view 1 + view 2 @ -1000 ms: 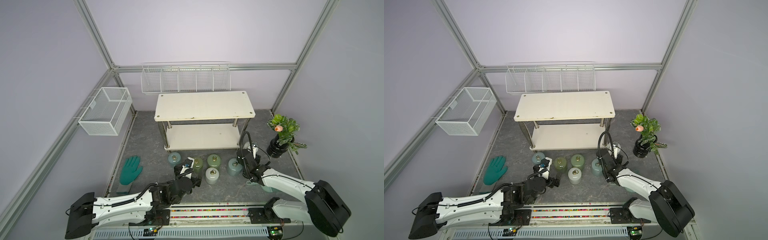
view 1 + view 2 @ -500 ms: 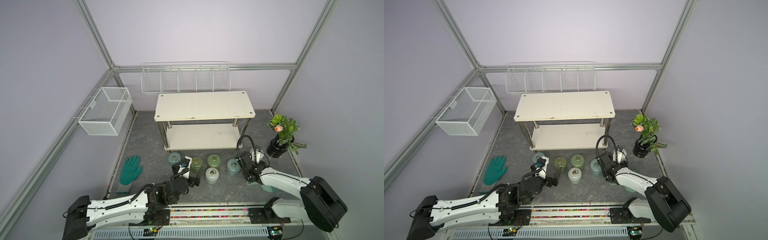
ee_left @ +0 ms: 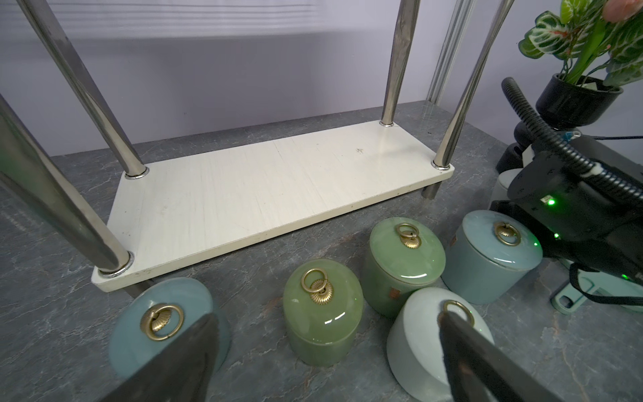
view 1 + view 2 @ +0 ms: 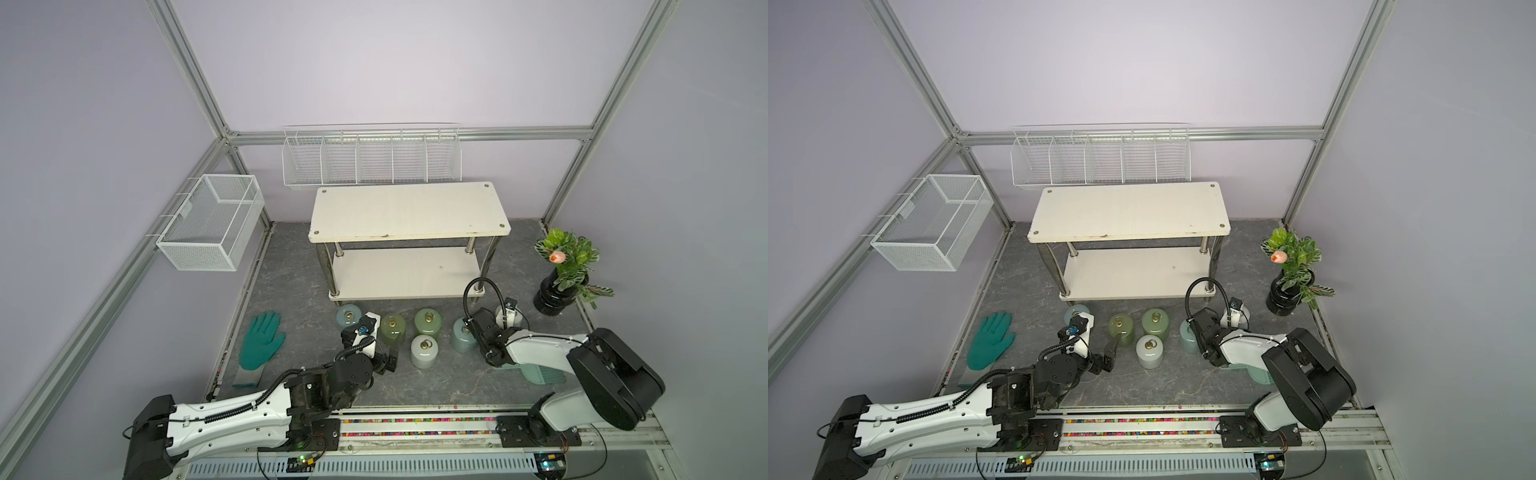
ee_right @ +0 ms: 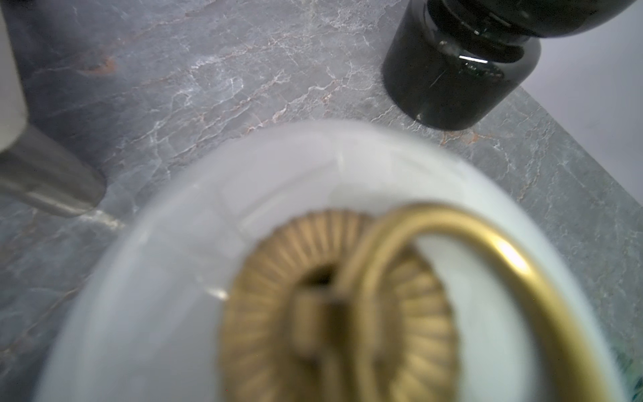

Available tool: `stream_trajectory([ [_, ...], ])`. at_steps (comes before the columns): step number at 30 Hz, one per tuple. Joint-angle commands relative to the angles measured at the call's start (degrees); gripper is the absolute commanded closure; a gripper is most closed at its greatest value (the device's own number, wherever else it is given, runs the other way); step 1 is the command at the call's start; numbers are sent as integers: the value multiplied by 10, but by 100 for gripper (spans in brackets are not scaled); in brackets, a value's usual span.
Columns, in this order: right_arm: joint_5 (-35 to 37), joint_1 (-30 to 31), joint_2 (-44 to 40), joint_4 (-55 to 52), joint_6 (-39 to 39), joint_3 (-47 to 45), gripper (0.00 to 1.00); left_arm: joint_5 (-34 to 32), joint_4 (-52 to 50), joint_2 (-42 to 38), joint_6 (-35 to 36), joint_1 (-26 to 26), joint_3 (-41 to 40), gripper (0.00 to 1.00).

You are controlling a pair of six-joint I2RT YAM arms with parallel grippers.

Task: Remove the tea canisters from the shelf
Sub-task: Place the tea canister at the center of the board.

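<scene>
Now the right end effector [image 4: 505,322], clamped on the last white canister [image 5: 174,243], has sunk over the past second toward the table [image 4: 299,299], just beside a front post of the shelf [image 4: 409,210] and near the vase [image 4: 552,297]; whether its base touches down is hidden. The left end effector [image 4: 386,359] stays spread and empty by the other five canisters [image 4: 424,351] standing on the table before the shelf. Both boards are bare, so only the release of this one seems left.

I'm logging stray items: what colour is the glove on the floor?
Teal green. The glove shows best in a top view.
</scene>
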Motion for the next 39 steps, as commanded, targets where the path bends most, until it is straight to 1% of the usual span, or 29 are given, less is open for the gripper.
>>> stream_trajectory([
  [1, 22, 7, 8, 8, 24, 25, 37, -4, -10, -5, 3, 3, -7, 0],
  [6, 19, 11, 21, -49, 48, 52, 28, -2, -9, -5, 2, 4, -6, 0],
  [11, 19, 14, 35, -91, 61, 73, 23, -4, -12, -5, 0, 4, -8, 0],
  [12, 19, 14, 36, -95, 64, 75, 23, -5, -11, -21, 0, 4, -10, 0],
  [19, 24, 22, 55, -127, 68, 97, 23, -7, -15, -34, -1, 4, -16, 0],
  [22, 29, 28, 55, -123, 70, 94, 19, -9, -19, -44, -1, 4, -21, 0],
  [28, 21, 29, 53, -85, 53, 86, 20, -10, -26, -62, -1, 3, -22, 0],
  [29, 19, 28, 54, -73, 46, 85, 19, -10, -26, -63, -1, 4, -22, 0],
  [32, 16, 27, 62, -70, 42, 92, 6, -6, -25, -62, 4, 3, -20, 0],
  [33, 17, 28, 65, -73, 42, 95, 4, -5, -26, -60, 5, 4, -18, 0],
  [39, 17, 28, 70, -87, 45, 102, 2, -3, -34, -46, 6, 4, -2, 0],
])
